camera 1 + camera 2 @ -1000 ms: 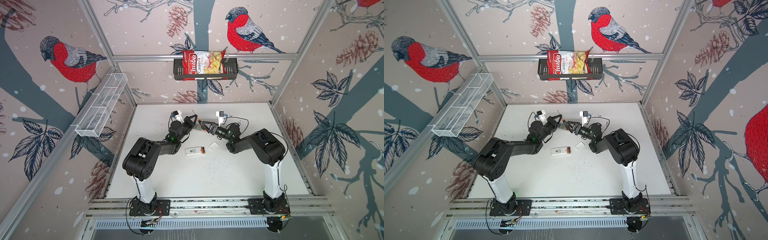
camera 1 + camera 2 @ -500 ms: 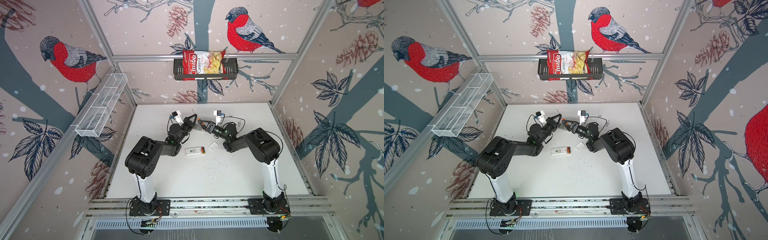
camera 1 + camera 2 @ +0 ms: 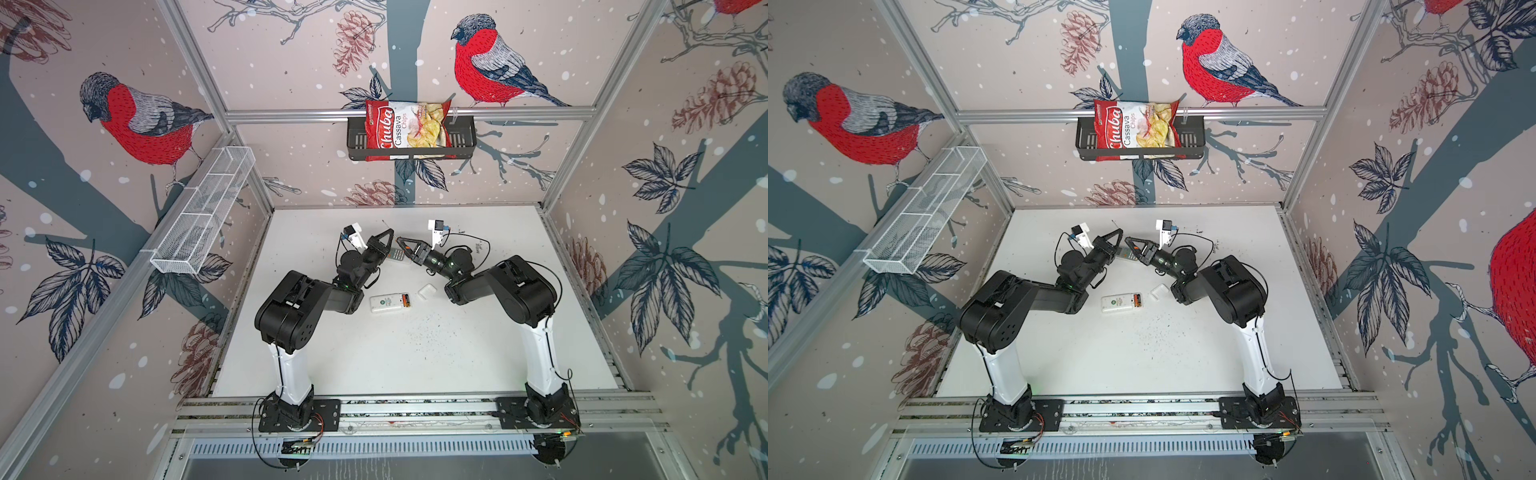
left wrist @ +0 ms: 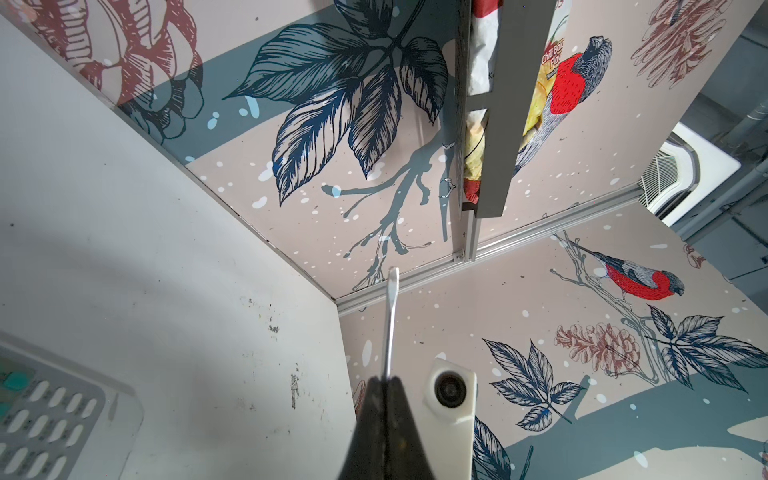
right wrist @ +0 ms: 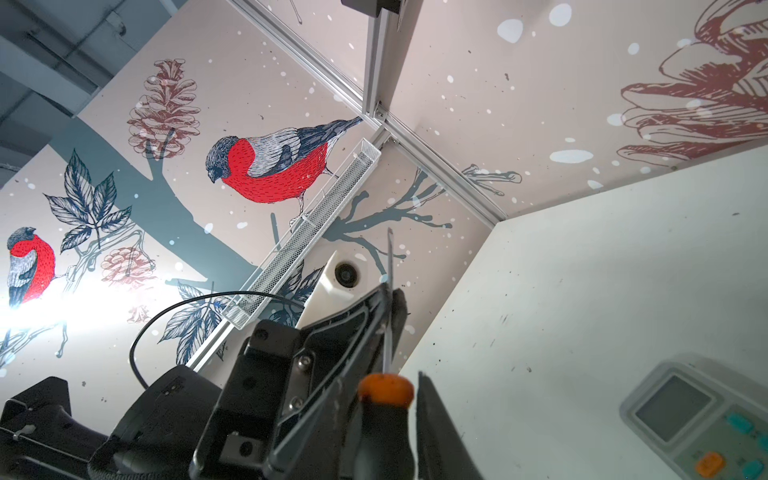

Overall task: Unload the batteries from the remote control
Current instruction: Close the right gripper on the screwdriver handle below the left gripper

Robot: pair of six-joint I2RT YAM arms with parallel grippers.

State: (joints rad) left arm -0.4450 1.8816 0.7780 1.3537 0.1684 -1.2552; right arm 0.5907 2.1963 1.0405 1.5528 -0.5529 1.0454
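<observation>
The left gripper is clamped shut on the metal shaft of the screwdriver. The right gripper is closed narrow around its orange-and-black handle. Both are over the grey remote, one of two remotes. The white remote lies nearer the robot on the desk. Its open end shows the batteries, orange and black and too small to count. One white cover lies beside it.

White table, white remote, grey remote, white cover

Chip bag in wall basket: "Chuba", "Cassava Chips". White remote print too small to read.
</observation>
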